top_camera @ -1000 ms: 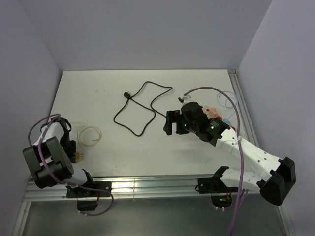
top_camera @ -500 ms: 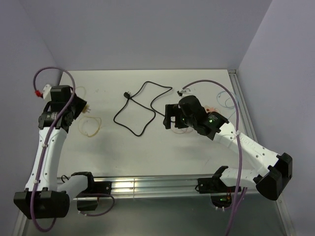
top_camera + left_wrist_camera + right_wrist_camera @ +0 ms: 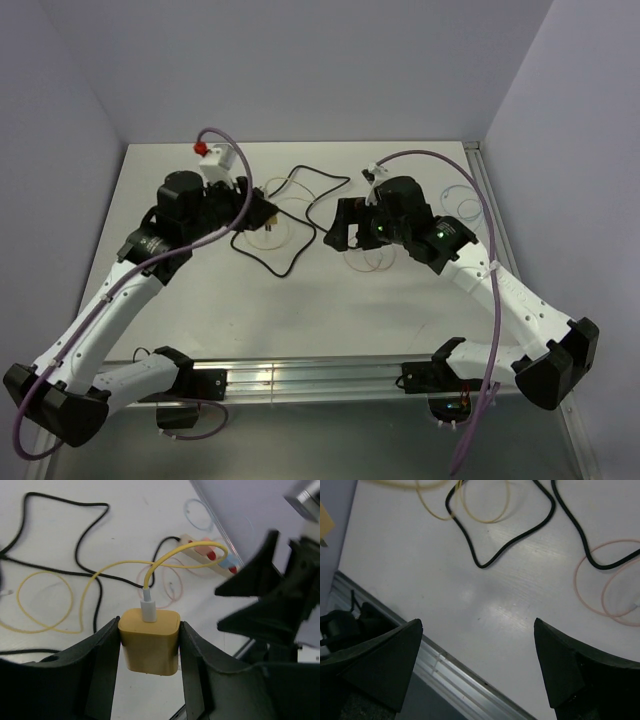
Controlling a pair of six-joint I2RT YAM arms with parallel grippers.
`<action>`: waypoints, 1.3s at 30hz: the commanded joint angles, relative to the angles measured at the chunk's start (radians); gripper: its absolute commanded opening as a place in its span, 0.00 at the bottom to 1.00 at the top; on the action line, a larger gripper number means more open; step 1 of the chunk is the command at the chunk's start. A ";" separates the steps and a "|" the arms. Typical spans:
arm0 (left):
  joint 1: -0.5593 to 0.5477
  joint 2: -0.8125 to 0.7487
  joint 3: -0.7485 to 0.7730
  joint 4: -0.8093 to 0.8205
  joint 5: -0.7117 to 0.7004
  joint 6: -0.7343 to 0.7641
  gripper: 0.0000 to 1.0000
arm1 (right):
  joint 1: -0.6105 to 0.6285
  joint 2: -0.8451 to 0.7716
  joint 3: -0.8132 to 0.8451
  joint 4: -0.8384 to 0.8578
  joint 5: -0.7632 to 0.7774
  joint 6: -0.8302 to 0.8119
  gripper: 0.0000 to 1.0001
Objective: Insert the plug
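My left gripper (image 3: 262, 214) is shut on a yellow charger plug (image 3: 149, 641), held above the table's middle. A white connector and a yellow cable (image 3: 112, 571) run from the plug's top, and its prongs point away from the camera. The plug's corner also shows in the right wrist view (image 3: 324, 526). A cream power strip (image 3: 209, 555) with red switches and a blue plug in it lies beyond it. In the top view my right arm hides most of the strip. My right gripper (image 3: 340, 230) is open and empty, facing the left gripper, above bare table (image 3: 485, 605).
A black cable (image 3: 280, 262) winds across the table's middle. A thin pink cable loop (image 3: 365, 258) lies under my right gripper. A pale blue loop (image 3: 462, 205) lies at the far right. An aluminium rail (image 3: 300, 378) runs along the near edge.
My left arm has swung from the near left to the table's middle, carrying the yellow plug and trailing its cable. My right gripper has moved slightly farther back.
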 commanded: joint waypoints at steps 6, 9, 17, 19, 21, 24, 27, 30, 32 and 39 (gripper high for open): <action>-0.229 -0.039 -0.017 0.034 -0.096 0.231 0.00 | -0.059 -0.007 0.168 -0.030 -0.319 0.016 0.94; -0.254 -0.046 -0.014 0.018 -0.151 0.236 0.00 | -0.057 -0.061 0.219 -0.119 -0.191 -0.028 0.94; -0.286 -0.047 -0.041 0.066 -0.021 0.249 0.00 | -0.060 -0.090 0.308 -0.276 -0.039 -0.085 0.95; -0.307 -0.036 -0.057 0.084 0.019 0.260 0.00 | -0.060 -0.091 0.314 -0.265 -0.060 -0.067 0.94; -0.335 -0.026 -0.066 0.083 0.037 0.289 0.00 | -0.060 -0.082 0.346 -0.261 -0.103 -0.048 0.94; -0.410 -0.004 -0.058 0.049 -0.042 0.341 0.00 | -0.060 -0.041 0.405 -0.262 -0.161 -0.013 0.91; -0.467 0.004 -0.061 0.029 -0.120 0.377 0.00 | -0.060 0.025 0.428 -0.270 -0.274 0.011 0.87; -0.484 0.002 -0.064 0.023 -0.136 0.389 0.00 | -0.054 0.086 0.428 -0.299 -0.299 0.018 0.85; -0.492 -0.010 -0.074 0.024 -0.140 0.398 0.00 | -0.048 0.112 0.416 -0.307 -0.308 0.015 0.84; -0.518 -0.033 -0.090 0.024 -0.182 0.418 0.00 | -0.019 0.171 0.397 -0.311 -0.385 0.021 0.84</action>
